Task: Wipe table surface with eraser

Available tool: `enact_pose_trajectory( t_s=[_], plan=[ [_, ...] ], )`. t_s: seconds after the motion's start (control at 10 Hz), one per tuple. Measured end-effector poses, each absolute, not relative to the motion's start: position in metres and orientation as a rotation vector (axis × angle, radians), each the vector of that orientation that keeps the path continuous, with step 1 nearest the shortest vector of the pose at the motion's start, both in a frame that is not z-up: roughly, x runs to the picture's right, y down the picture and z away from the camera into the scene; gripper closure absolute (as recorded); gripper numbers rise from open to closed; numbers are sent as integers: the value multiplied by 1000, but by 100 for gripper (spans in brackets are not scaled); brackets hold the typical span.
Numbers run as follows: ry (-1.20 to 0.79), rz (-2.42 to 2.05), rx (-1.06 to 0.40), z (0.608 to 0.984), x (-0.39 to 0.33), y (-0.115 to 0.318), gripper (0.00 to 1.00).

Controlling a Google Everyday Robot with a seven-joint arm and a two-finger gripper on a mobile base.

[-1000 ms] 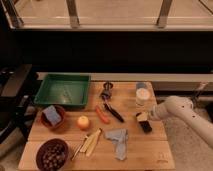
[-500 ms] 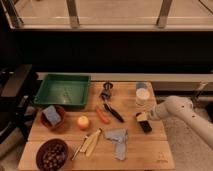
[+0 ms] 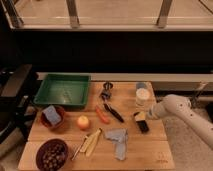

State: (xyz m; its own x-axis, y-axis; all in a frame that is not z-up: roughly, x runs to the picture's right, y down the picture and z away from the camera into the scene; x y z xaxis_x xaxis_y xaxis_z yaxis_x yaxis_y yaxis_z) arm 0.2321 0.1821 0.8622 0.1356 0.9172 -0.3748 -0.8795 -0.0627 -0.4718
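The white arm [image 3: 182,112] enters from the right edge of the wooden table [image 3: 150,150] and reaches inward. The gripper [image 3: 145,118] sits low over the right half of the table, at the eraser [image 3: 141,121], a dark block with a pale top lying just below the glass [image 3: 142,95]. Gripper and eraser appear to meet, but a firm hold cannot be told.

The glass, pale in its lower part, stands near the far right corner. A green tray [image 3: 62,92] occupies the far left corner. In front of it, near the left edge, a brown bowl [image 3: 52,118] holds a blue-grey object. A second dark bowl [image 3: 51,154], filled with small brown pieces, rests at the near left corner.

Toward the middle lie a round yellow-orange fruit [image 3: 83,122], a carrot [image 3: 102,115] and a black-handled utensil [image 3: 113,112], the last two side by side and angled. A small dark object [image 3: 106,91] stands near the far edge. Pale sticks [image 3: 90,142] and a crumpled grey cloth [image 3: 118,138] lie toward the near edge.
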Motion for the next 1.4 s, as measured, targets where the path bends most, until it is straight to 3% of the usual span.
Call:
enact_pose_trajectory(
  t_s=[0.6,1.4],
  plan=[
    [-70,1460,-722,863,226,182,21],
    [-65,1457,-728,859,226,188,96]
  ],
)
